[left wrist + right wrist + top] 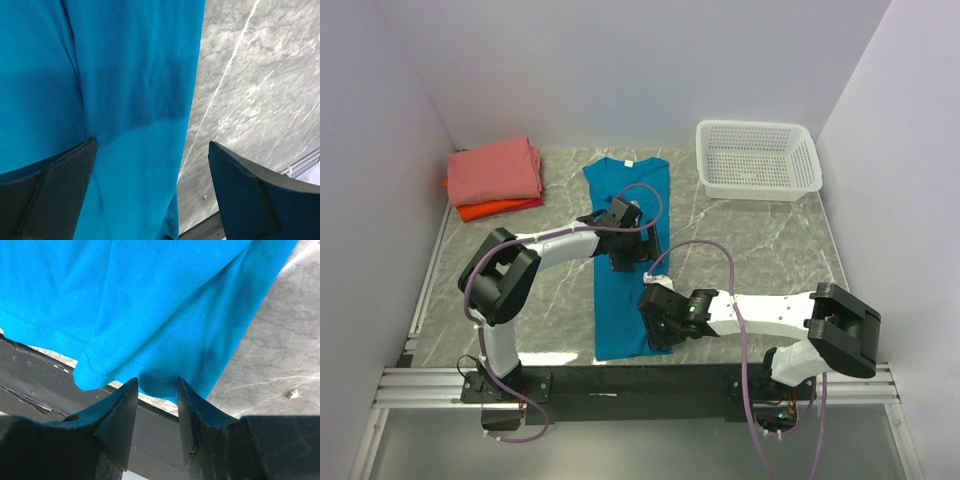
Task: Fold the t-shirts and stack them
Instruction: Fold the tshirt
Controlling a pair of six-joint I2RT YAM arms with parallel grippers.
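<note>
The teal-blue t-shirt (623, 290) lies flat as a long narrow strip down the middle of the table, collar at the far end. My left gripper (625, 250) hovers over its middle, wide open; in the left wrist view (152, 144) one finger is over the cloth (125, 100), the other over bare table, with the shirt's right edge between them. My right gripper (658, 325) is at the shirt's near right corner, open with a narrow gap; its fingertips (131, 386) sit just at the bottom hem (165, 340). The folded salmon-pink shirt (495, 170) tops the red and orange ones (500, 208) at the far left.
A white plastic mesh basket (757, 158) stands at the far right. The black rail (620, 378) runs along the table's near edge, just below the shirt's hem. Walls close in on the left, back and right.
</note>
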